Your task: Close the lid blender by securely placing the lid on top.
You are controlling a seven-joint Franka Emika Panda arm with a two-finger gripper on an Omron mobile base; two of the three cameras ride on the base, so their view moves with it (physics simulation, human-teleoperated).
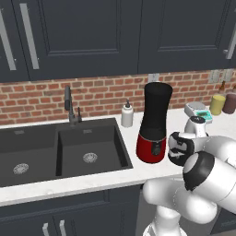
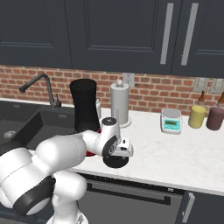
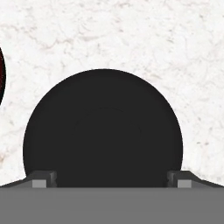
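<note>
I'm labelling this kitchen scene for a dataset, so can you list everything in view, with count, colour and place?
Flat round black lid: one, on white counter, under the hand.
Blender with red base and black jar: one, right of sink, jar top open.
Black double sink: one, left.
Dark faucet: one, behind sink.
White soap bottle: one, beside blender.
White paper towel roll: one, by wall.
Kitchen scale: one, grey-teal.
Yellow jar, maroon jar: one each, far right.
Gripper: white arm, dark tips spread wide on either side of the lid.

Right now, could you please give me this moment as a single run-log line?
phase: reaching for lid | end effector: open, straddling lid | lid: flat on counter | blender: jar uncovered
</note>
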